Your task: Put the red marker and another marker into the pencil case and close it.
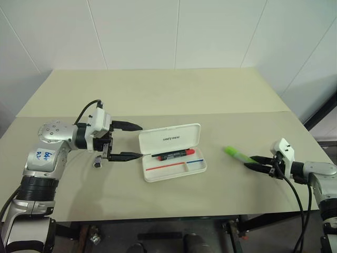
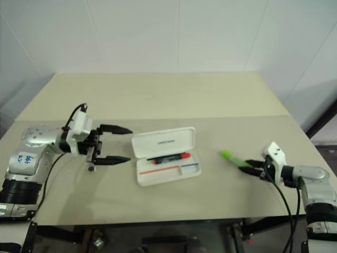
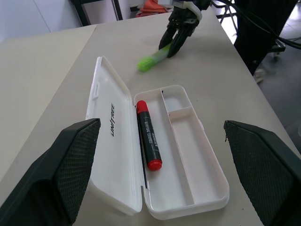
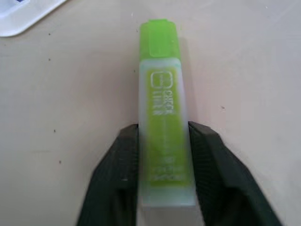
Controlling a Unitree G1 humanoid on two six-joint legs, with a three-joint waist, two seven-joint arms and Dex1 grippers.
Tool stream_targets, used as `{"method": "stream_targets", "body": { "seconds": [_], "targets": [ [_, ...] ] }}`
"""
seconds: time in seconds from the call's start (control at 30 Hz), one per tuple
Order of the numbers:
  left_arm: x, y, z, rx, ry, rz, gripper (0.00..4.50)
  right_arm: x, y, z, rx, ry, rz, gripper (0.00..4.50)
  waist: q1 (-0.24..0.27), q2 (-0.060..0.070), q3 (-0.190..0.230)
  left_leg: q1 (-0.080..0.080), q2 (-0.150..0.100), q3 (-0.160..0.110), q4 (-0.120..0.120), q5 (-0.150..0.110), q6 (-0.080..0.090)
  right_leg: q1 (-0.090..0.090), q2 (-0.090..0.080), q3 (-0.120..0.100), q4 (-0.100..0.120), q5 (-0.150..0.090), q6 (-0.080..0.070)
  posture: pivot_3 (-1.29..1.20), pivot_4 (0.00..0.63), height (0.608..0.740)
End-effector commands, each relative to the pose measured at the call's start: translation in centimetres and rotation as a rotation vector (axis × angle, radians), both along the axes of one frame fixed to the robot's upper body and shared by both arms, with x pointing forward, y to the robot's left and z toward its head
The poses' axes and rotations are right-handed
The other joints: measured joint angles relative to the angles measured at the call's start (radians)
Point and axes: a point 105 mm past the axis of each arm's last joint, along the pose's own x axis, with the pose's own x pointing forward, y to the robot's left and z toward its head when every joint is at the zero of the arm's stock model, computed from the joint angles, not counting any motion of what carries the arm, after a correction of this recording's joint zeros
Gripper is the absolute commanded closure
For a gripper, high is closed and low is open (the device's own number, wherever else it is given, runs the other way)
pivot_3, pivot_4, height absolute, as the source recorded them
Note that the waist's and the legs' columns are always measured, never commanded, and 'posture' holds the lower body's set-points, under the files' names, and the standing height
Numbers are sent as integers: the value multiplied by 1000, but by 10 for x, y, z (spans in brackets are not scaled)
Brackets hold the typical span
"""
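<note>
Translucent lime highlighter (image 4: 162,122), ribbed black gripper (image 4: 164,155)

In the right wrist view, the near end of the green highlighter (image 4: 162,136) sits between the two fingers (image 4: 117,183) of the right gripper (image 4: 162,188), and the lower edge cuts these fingers off. A corner of the pencil case (image 4: 23,16) is cut by the upper edge. In the left wrist view, both fingers (image 3: 61,169) of the left gripper (image 3: 160,174) run out at the bottom corners. The lettering on the red marker (image 3: 149,136) is too small to read.
</note>
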Motion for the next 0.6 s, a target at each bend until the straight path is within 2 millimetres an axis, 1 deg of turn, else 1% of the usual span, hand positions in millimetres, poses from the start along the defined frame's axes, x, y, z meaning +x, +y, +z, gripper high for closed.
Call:
{"method": "stream_targets", "body": {
  "seconds": [0.03,0.13,0.2,0.37,0.5,0.6],
  "targets": [
    [-6,4,13,4,-58,2,0,1,13,-7,7,3,38,3404,-7,0,0,0,0,0,0,0,0,0,0,0,0,0,0,0,150,740],
    [-6,4,14,5,-60,6,0,4,18,-5,0,-27,45,3404,-15,0,0,1,0,0,0,0,0,0,1,0,1,0,0,0,150,740],
    [-6,3,14,4,-62,7,0,7,22,4,-4,-56,60,3404,-20,0,0,1,0,0,0,0,0,0,1,0,1,0,0,0,150,740],
    [-6,5,11,2,-59,16,0,10,39,42,-35,-152,170,3404,-21,2,1,1,1,0,0,0,0,0,1,1,2,0,0,0,150,740],
    [-7,8,7,-1,-45,29,0,6,60,64,-52,-201,285,3404,-14,2,1,1,0,0,1,0,0,0,1,1,1,0,0,0,150,740],
    [-8,14,3,1,-37,50,0,-3,81,71,-85,-208,392,3404,-9,2,1,0,0,-1,0,0,0,0,1,0,1,0,0,0,150,740]
  ]
}}
